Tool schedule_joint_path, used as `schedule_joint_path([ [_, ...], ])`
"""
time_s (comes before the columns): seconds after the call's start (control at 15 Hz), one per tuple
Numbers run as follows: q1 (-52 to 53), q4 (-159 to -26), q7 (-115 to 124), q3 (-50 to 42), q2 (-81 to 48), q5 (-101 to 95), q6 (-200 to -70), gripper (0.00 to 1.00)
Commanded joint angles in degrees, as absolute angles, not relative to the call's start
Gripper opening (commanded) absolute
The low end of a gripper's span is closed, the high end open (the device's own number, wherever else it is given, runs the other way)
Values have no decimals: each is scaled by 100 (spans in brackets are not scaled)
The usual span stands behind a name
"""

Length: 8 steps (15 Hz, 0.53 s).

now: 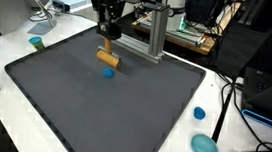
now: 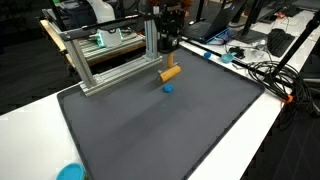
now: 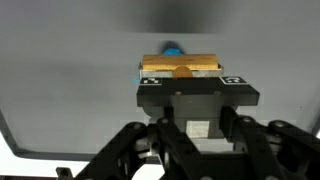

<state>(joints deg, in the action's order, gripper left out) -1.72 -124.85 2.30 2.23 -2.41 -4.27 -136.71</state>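
My gripper point(image 1: 106, 30) hangs over the far part of a dark grey mat point(image 1: 92, 112); it also shows in an exterior view point(image 2: 168, 46). Its fingers look partly open and hold something. Just below it a tan wooden roller hangs above the mat, held between the fingertips. A small blue piece point(image 1: 107, 71) sits on the mat below the roller. In the wrist view the roller is held between the fingertips point(image 3: 197, 92), with the blue piece point(image 3: 172, 47) behind it.
An aluminium frame point(image 1: 150, 32) stands at the mat's far edge, close to the gripper. A teal cup point(image 1: 37, 43), a blue cap point(image 1: 200, 113) and a teal scoop point(image 1: 205, 147) lie on the white table. Cables and equipment crowd one side point(image 2: 270, 70).
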Motion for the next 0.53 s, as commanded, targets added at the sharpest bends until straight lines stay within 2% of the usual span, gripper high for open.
schedule_joint_path([
  [0.0,-82,-12601,414,134,-275,-561,-13980,21],
  [0.47,17,-12621,937,93,-517,-1221,-14292,21],
])
